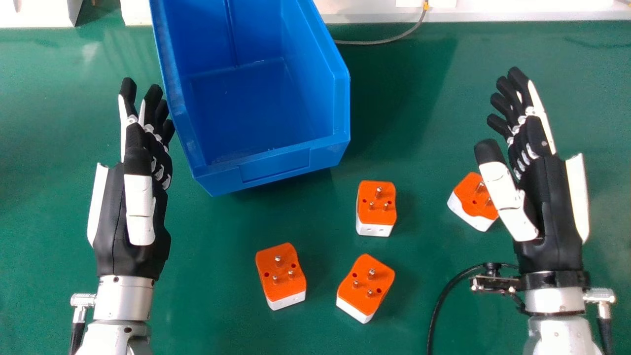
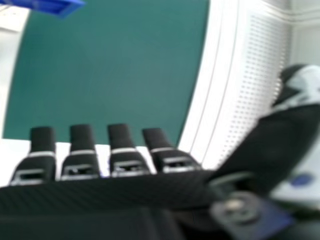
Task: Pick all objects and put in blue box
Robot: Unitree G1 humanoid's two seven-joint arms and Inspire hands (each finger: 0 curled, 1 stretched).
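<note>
My left hand (image 1: pixel 135 212) is open over the left of the table, its fingers beside the left wall of the blue box (image 1: pixel 276 170). On the right, my right hand (image 1: pixel 547 207) is open, its thumb partly covering an orange and white plug adapter (image 1: pixel 471 197). Another adapter (image 1: pixel 376 202) lies just in front of the box's right corner. Nearer the front lie two more, one adapter (image 1: pixel 281 271) on the left and one adapter (image 1: pixel 366 283) beside it. In the right hand view, my right hand (image 2: pixel 80 162) has its fingers extended, holding nothing, and the blue box (image 2: pixel 55 6) shows a corner.
The green table (image 1: pixel 207 296) extends around the box and adapters. A grey cable (image 1: pixel 389 40) runs behind the box on the right. A black cable (image 1: pixel 436 310) curves from my right wrist. White objects (image 1: pixel 39 12) stand along the back left edge.
</note>
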